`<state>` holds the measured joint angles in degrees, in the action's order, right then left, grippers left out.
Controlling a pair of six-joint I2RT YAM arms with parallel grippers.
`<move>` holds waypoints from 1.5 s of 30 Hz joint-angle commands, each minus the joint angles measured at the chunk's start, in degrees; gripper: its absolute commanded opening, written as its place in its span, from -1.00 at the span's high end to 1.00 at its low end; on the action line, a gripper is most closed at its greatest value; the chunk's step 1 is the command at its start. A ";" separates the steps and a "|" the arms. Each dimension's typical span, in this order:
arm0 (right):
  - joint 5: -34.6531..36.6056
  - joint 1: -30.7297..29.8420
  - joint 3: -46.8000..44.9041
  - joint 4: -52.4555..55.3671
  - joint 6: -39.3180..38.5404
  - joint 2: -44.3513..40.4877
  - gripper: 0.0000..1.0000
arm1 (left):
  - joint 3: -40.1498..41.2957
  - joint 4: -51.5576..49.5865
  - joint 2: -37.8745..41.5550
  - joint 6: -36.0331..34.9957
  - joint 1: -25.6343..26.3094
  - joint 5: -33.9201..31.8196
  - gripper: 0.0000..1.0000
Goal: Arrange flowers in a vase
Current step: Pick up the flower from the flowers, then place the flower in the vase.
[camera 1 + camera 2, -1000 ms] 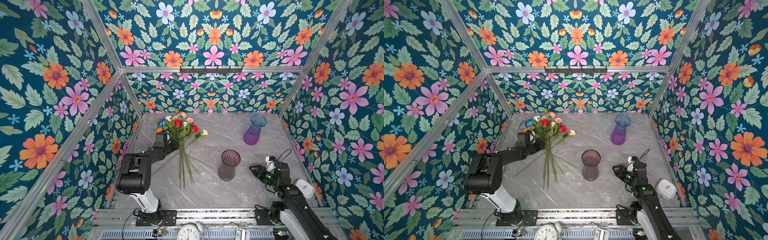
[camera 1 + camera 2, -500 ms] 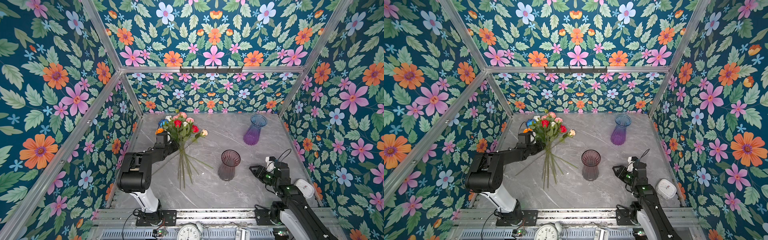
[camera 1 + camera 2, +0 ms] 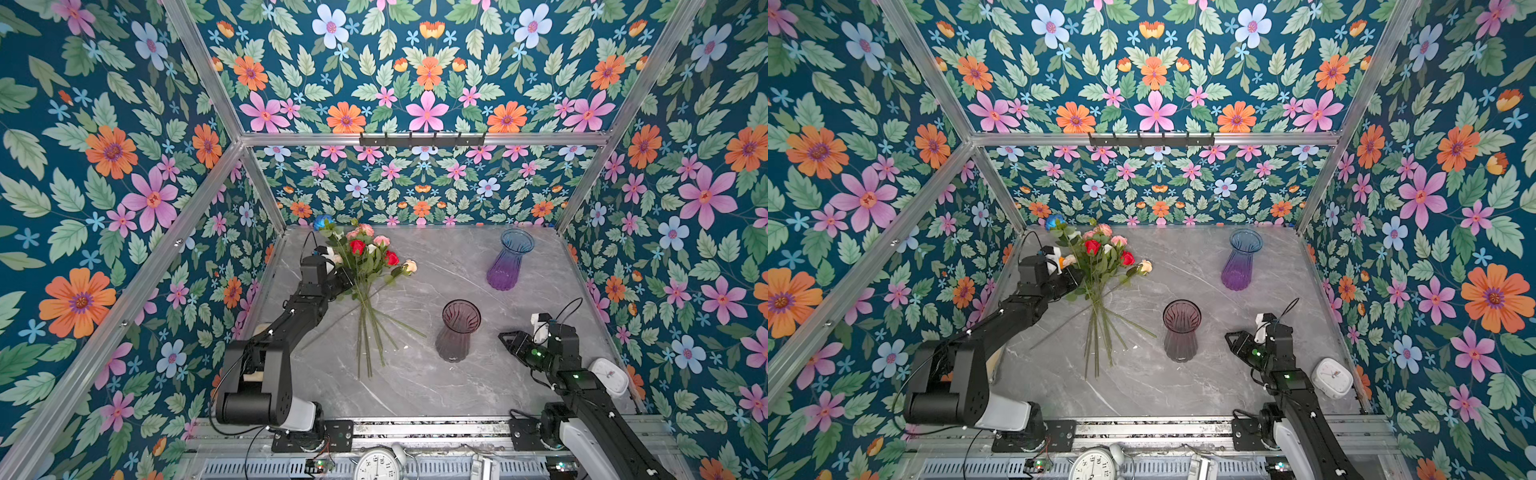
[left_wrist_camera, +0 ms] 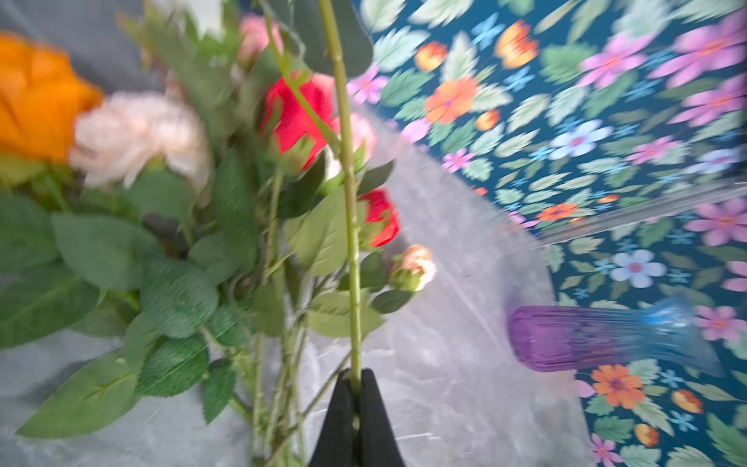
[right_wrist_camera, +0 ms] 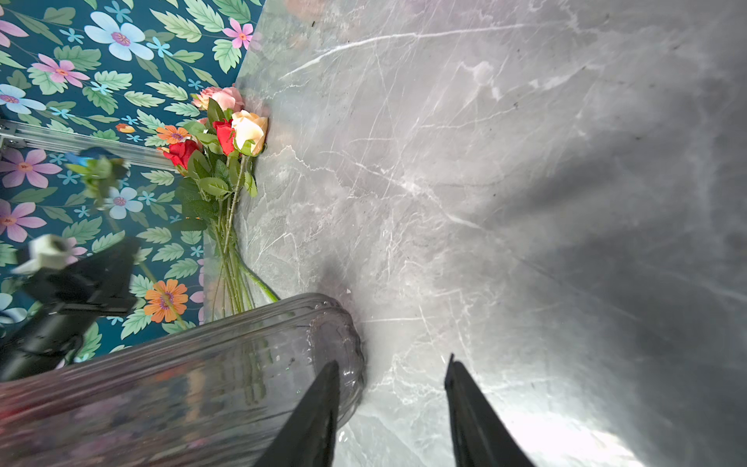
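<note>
The flowers [image 3: 370, 266] are seen lying in a loose bunch toward 10 o'clock on the table [image 3: 457, 386], blooms toward the back wall and stems fanned toward the front. The left hand [image 4: 355, 388] is shut tight on one thin green stem [image 4: 351, 242], pinched low down, as shown in the left wrist view. The right hand [image 5: 392, 361] is held about half open and empty, at 3 o'clock of the smoky vase [image 3: 457, 332]; contact with the glass cannot be told. A blue-and-purple vase [image 3: 509, 259] stands well apart at 1 o'clock. Trouble is judged likeliest from tangled leaves: neighbouring stems could be dragged up with the held one. The slim stem could also swivel in the grip, and the unheld smoky vase could be tipped by a skewed insertion.
</note>
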<state>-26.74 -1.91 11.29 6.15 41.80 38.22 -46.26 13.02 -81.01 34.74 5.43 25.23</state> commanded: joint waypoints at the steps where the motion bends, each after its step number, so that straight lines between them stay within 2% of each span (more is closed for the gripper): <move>1: 0.43 -0.02 0.05 -0.82 0.29 0.03 0.10 | -1.40 1.00 4.94 3.19 0.52 1.89 1.00; 6: 0.44 -0.02 -0.13 -0.70 0.23 -0.47 0.10 | -4.98 2.38 13.66 5.25 4.65 0.43 1.00; 11: 0.46 -0.02 -0.13 -0.60 0.16 -0.63 0.10 | -9.06 12.24 17.80 4.91 14.89 2.52 1.00; 18: 0.24 -0.02 -0.21 -0.70 0.15 -0.51 0.09 | -15.28 21.84 14.38 2.49 27.41 6.77 1.00; 25: 0.20 -0.05 -0.21 -0.51 0.10 -0.56 0.09 | -19.36 29.11 8.30 -5.54 37.15 4.61 1.00; 31: 0.06 -0.05 -0.38 -0.40 -0.04 -0.94 0.09 | -19.97 37.42 3.60 -11.23 40.13 5.86 1.00; 36: 0.29 -0.03 -0.48 -0.11 0.04 -1.70 0.09 | -23.38 37.16 0.42 -14.31 40.45 7.00 1.00; 45: 0.29 -0.02 -0.57 -0.26 0.08 -1.99 0.09 | -26.12 37.51 -2.30 -14.99 40.48 7.54 1.00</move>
<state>-26.76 -1.91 10.76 6.22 41.78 36.32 -72.03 48.25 -83.05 20.64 45.87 31.88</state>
